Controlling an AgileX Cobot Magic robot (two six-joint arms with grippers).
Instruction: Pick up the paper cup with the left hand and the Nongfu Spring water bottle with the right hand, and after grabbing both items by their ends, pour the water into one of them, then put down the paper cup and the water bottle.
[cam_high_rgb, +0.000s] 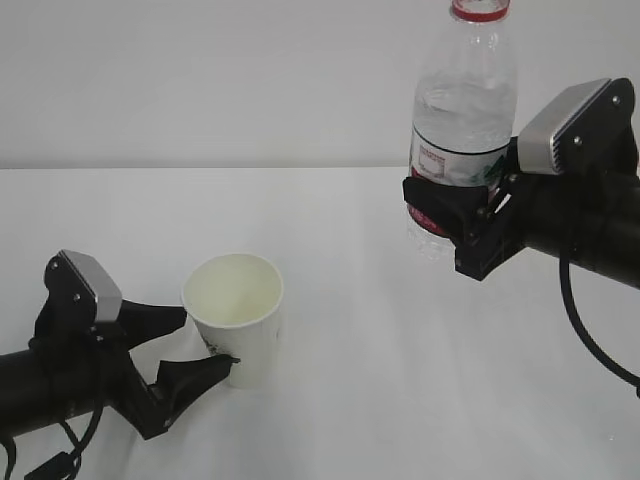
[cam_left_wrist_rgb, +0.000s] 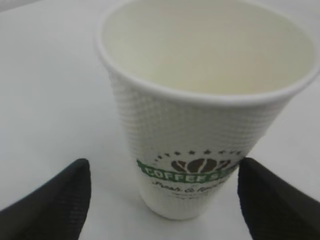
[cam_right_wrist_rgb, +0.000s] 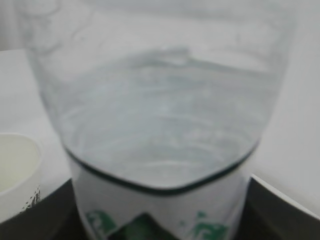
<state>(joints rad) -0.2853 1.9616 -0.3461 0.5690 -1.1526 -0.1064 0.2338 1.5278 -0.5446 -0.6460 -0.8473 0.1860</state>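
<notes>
Left wrist view puts the paper cup (cam_left_wrist_rgb: 200, 107) upright on the surface, dead ahead between your spread left hand (cam_left_wrist_rgb: 165, 200); your right hand (cam_high_rgb: 455, 215) clamps the bottle (cam_high_rgb: 462, 120) aloft.

We see the paper cup (cam_left_wrist_rgb: 200, 125) standing upright on the white table (cam_left_wrist_rgb: 50, 100), its green logo facing us, between the left hand (cam_left_wrist_rgb: 165, 200)'s two black fingertips (cam_left_wrist_rgb: 55, 200), which stand apart from its sides.
</notes>
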